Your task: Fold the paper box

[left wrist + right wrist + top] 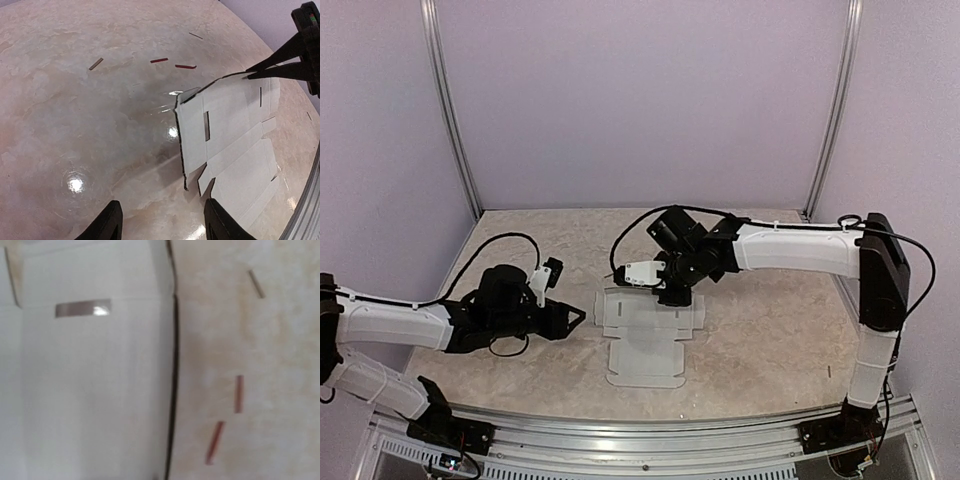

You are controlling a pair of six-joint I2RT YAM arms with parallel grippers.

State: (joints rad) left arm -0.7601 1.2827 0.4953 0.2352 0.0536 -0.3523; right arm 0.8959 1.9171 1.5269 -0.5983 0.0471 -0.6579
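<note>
The paper box (pixel 645 345) is a pale die-cut blank with its far panel lifted off the marbled table (pixel 770 340), near the middle and between your two arms, flaps spread out.

Your left gripper (pixel 575 320) sits low at the blank's left side, just off its edge. In the left wrist view its fingers (pixel 107 225) stand well apart with nothing between them, and only bare table (pixel 75 125) shows in the gap. The blank (pixel 235 135) lies ahead and to the right there. Its near-left edge looks slightly raised, with a dark line under it, and a narrow slot (pixel 206 126) is cut in the panel.

Your right gripper (pixel 672 297) is above the table at the blank's far edge. From the left wrist camera it (pixel 247 75) shows its fingers drawn together to a point that touches the card's far corner. You cannot tell whether the card is pinched between them.

The right wrist view is blurred. It shows the blank (pixel 90 390) close up with a slot (pixel 82 308), and its edge runs down the middle. Beside the card lie two thin red scraps (pixel 239 394) and a tan one (pixel 256 283), loose on the table.
</note>
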